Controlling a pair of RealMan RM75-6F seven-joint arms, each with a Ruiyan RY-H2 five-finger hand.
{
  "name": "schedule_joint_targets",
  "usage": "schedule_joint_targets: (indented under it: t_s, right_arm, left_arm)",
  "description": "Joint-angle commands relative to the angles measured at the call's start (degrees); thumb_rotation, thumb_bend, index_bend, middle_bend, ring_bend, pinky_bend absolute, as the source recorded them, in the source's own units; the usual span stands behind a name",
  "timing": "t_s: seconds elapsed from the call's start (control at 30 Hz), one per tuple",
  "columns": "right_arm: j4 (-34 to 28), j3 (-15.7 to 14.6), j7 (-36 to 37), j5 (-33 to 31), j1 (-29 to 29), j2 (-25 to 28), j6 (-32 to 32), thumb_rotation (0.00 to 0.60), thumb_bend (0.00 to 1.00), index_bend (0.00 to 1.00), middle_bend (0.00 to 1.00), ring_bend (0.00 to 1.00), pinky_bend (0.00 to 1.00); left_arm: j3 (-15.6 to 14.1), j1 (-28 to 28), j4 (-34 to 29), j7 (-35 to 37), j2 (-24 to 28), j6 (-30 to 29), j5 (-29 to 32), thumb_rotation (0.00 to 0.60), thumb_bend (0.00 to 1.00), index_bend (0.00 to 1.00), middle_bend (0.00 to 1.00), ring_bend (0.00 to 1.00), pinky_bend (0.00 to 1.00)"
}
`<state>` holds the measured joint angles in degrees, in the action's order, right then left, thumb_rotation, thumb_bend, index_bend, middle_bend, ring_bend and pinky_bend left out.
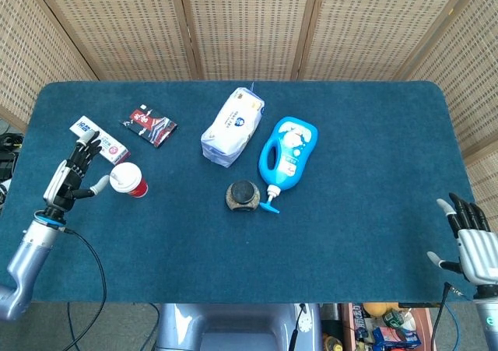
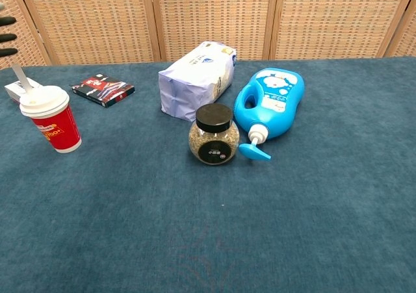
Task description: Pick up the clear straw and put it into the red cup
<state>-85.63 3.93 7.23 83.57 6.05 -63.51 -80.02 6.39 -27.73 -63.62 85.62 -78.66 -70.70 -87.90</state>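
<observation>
The red cup [image 1: 131,183] [image 2: 53,123] with a white lid stands at the table's left side. The clear straw [image 2: 21,80] sticks up out of its lid, tilted slightly left. My left hand [image 1: 74,176] hovers just left of the cup, fingers spread and apart from the straw, holding nothing. In the chest view only its dark fingertips [image 2: 8,38] show at the left edge. My right hand [image 1: 471,242] hangs open off the table's front right corner, empty.
A white box [image 1: 98,138] and a dark red packet [image 1: 149,125] lie behind the cup. A white bag [image 1: 233,125], a blue pump bottle [image 1: 287,156] and a black-lidded jar [image 1: 243,195] sit mid-table on the blue cloth [image 1: 358,211].
</observation>
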Motion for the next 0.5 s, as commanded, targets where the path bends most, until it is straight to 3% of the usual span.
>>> schedule_joint_targets:
  t_s: [0.03,0.17,0.33,0.5]
  right_arm:
    - [-0.13,-0.06,0.06,0.18,-0.06,0.11,-0.17,0.6,0.0,0.0,0.0,0.0,0.0]
    - [-0.12,-0.04,0.09,0.27,-0.12,0.17,-0.4,0.6,0.0,0.0,0.0,0.0,0.0]
    - [-0.06,0.08,-0.43,0.08,-0.27,0.1,-0.74,0.6,0.0,0.0,0.0,0.0,0.0]
    - [-0.09,0.12,-1.33,0.39,-0.5,-0.08,-1.59,0.6,0.0,0.0,0.0,0.0,0.0]
  left_arm:
    - [-1.49,2.04,-6.91,-16.55,6.7,-3.94,-2.62,0.6,0.25,0.0,0.0,0.0,0.0]
    - [-2.28,5.28,-20.31,-43.05,14.98,-4.25,0.58,0.6,0.14,0.0,0.0,0.0,0.0]
    - [-3.43,10.2,-32.26,-70.67,20.28,-7.72,6.3,0.6,0.13,0.0,0.0,0.0,0.0]
    - [-4.45,14.44,-37.99,-86.35,19.11,-13.44,9.32,0.6,0.13,0.0,0.0,0.0,0.0]
